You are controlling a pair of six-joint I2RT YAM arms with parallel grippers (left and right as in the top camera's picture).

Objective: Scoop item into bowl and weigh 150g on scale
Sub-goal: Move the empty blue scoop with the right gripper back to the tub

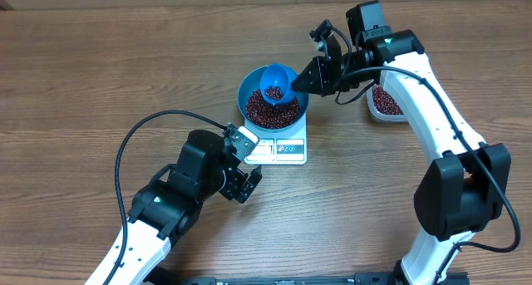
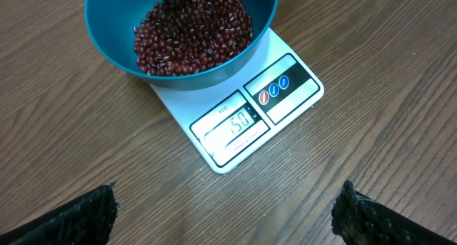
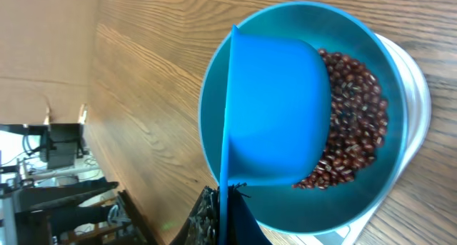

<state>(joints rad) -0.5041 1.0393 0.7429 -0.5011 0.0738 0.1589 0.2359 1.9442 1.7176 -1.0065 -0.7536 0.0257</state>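
Beans [image 1: 268,112] are piled in the light blue bowl [image 1: 242,102], a dark red-brown heap covering the bottom. The bowl sits square on the white scale [image 1: 287,149], on the end away from the display, a little toward the table's far edge from its middle. From the left wrist view the scale's display [image 2: 234,123] is lit, and the digits look like they end in fifty.

Over the bowl hangs the small blue scoop [image 1: 276,76], tipped toward the beans, a few beans still in its cup. The right gripper [image 1: 309,77] is clamped tight on the scoop's handle, coming in from the right-hand side. The right wrist view shows the scoop's blue back covering much of the bowl's mouth.

The left gripper [image 1: 248,163] hovers at the scale's near-left corner, jaws spread wide with nothing between them, touching nothing.

Further right, the clear tub [image 1: 387,103] sits on the wooden table [image 1: 100,77], more beans inside, half hidden by the right arm.
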